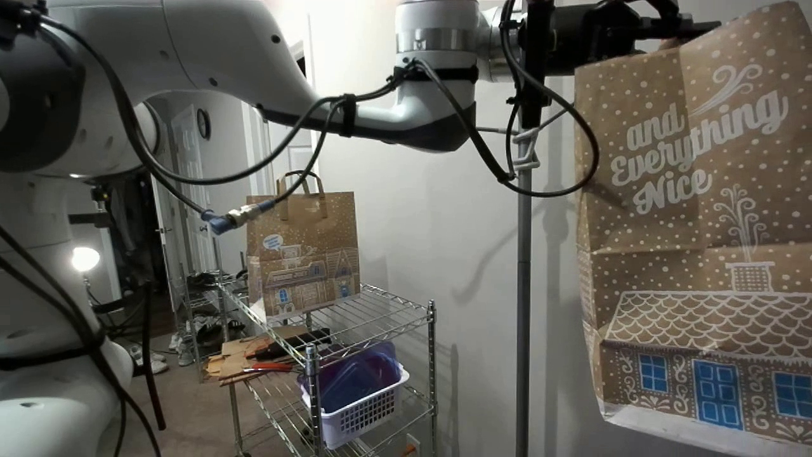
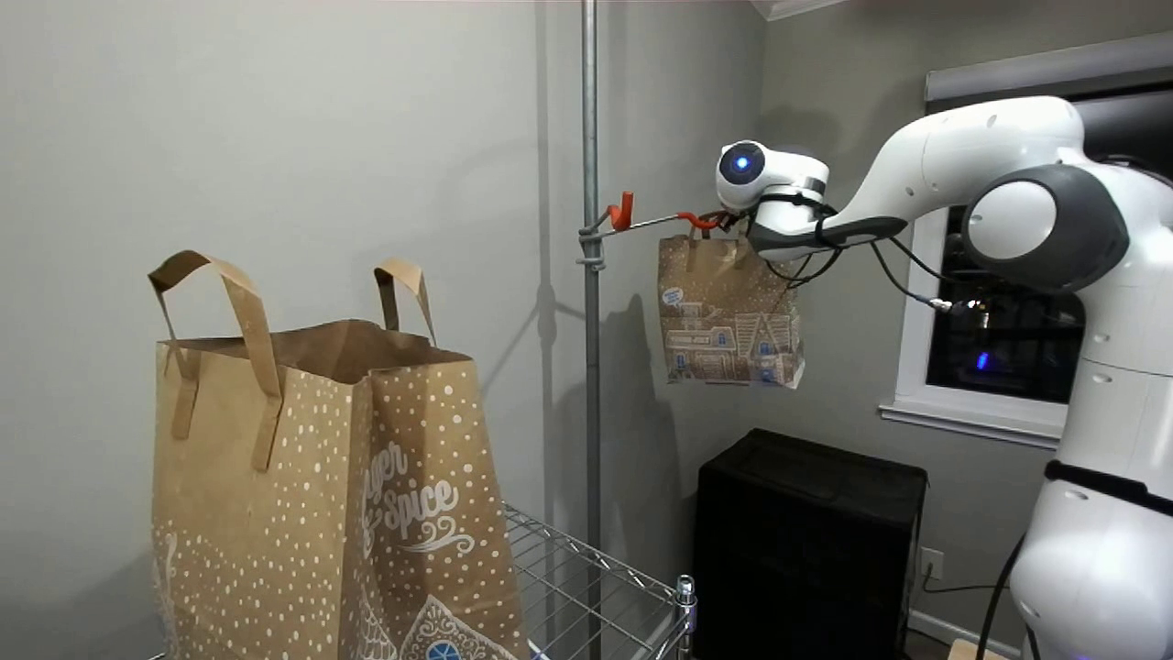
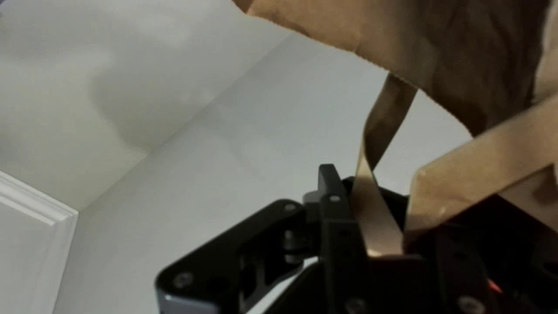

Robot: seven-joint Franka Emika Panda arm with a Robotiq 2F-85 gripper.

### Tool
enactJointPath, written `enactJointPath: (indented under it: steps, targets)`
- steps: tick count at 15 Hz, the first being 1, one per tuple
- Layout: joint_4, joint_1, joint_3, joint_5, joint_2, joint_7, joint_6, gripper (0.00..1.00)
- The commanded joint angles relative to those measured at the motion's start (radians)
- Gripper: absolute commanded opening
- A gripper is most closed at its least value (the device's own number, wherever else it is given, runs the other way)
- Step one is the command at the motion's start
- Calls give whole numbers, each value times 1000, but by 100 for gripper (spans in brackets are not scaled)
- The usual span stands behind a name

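Brown paper forms the handles (image 3: 462, 176), which come very near to my wrist camera: flat straps going down into my pincer (image 1: 701, 28). The pincer is narrow, and I judge that it pinches these straps between its two sides, probably because they are the part made for carrying. Below them the dotted paper bag (image 2: 729, 321) hangs in the air, roughly upright, its bottom resting on nothing that I can see. Just beside the pincer, in an exterior view, is the red end of a metal hook (image 2: 701, 220); I cannot tell if it also carries some weight, since handles and hook overlap there. The hook is fixed on a grey pole (image 2: 591, 385), I suppose so that things can hang high. Farther away, a second paper bag (image 2: 257, 513) stands upright on the top level of a wire shelf (image 1: 380, 317), which gives it a flat support. On a lower level a white basket (image 1: 365, 419) gathers purple plastic (image 1: 358, 381) in one place. Beyond, a black covered box (image 2: 811, 541) stands near the window (image 2: 962, 339), and deep in the background a lamp (image 1: 85, 259) shines.
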Motion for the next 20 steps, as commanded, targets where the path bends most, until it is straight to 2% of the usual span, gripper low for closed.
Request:
enactJointPath:
  steps: [1, 9, 12, 20]
  targets:
    - [8, -8, -8, -8, -28, 60, -9, 6]
    - [11, -7, -5, -14, -42, 134, -37, 6]
    - [24, -6, -7, 14, -45, 115, -55, 6]
    - [133, -8, -23, 12, -60, 111, -49, 6]
